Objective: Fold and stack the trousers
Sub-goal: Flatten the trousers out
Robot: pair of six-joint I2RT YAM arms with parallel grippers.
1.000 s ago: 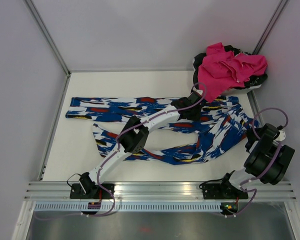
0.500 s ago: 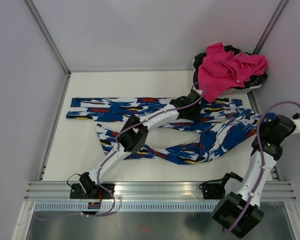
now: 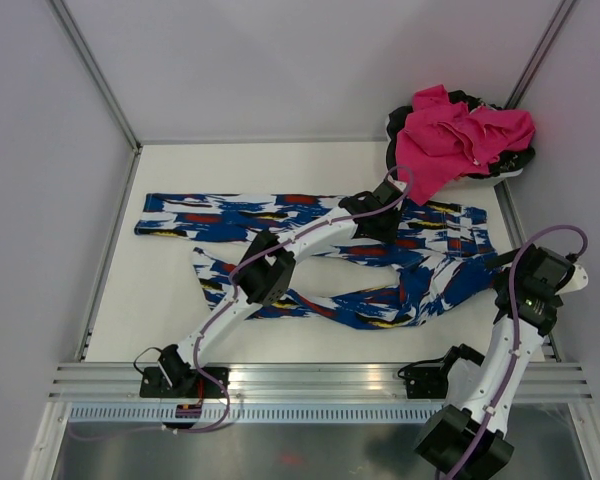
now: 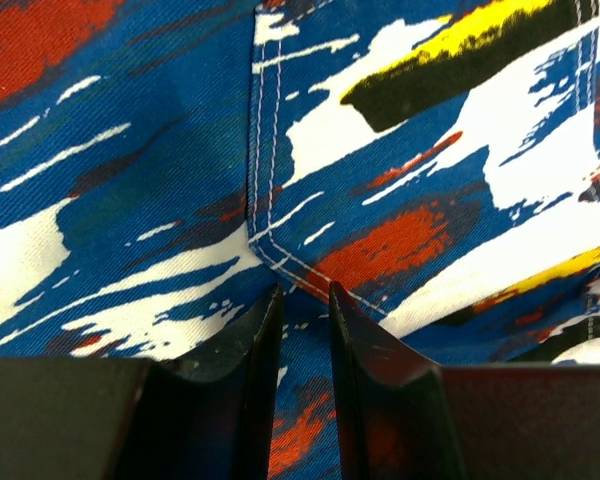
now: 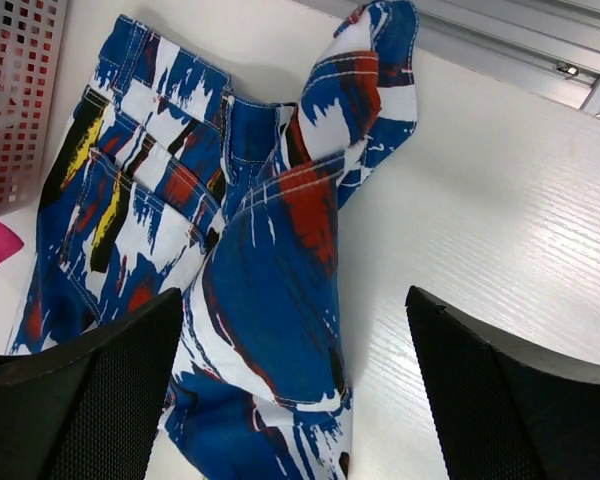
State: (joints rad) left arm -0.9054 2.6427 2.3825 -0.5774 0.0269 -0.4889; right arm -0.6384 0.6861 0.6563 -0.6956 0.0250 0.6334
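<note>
The trousers (image 3: 230, 213), royal blue with white, red, black and yellow blotches, lie flat on the white table, legs pointing left and waist at the right. My left gripper (image 3: 378, 222) reaches across to the crotch area. In the left wrist view its narrow jaws (image 4: 305, 292) are slightly open over the trousers (image 4: 380, 150) beside a stitched seam. My right gripper (image 3: 510, 286) hovers at the table's right edge. In the right wrist view it (image 5: 295, 300) is wide open above the waist end of the trousers (image 5: 270, 250), holding nothing.
A basket (image 3: 395, 125) heaped with pink clothing (image 3: 460, 135) stands at the back right corner; its mesh wall (image 5: 15, 90) lies close to the waistband. An aluminium rail (image 3: 320, 378) runs along the near edge. Bare white table (image 5: 500, 200) lies right of the trousers.
My right gripper went from shut to wide open, letting go of the waist after drawing it rightward, and the right arm swung out. The waist now lies flatter. The left gripper barely moved.
</note>
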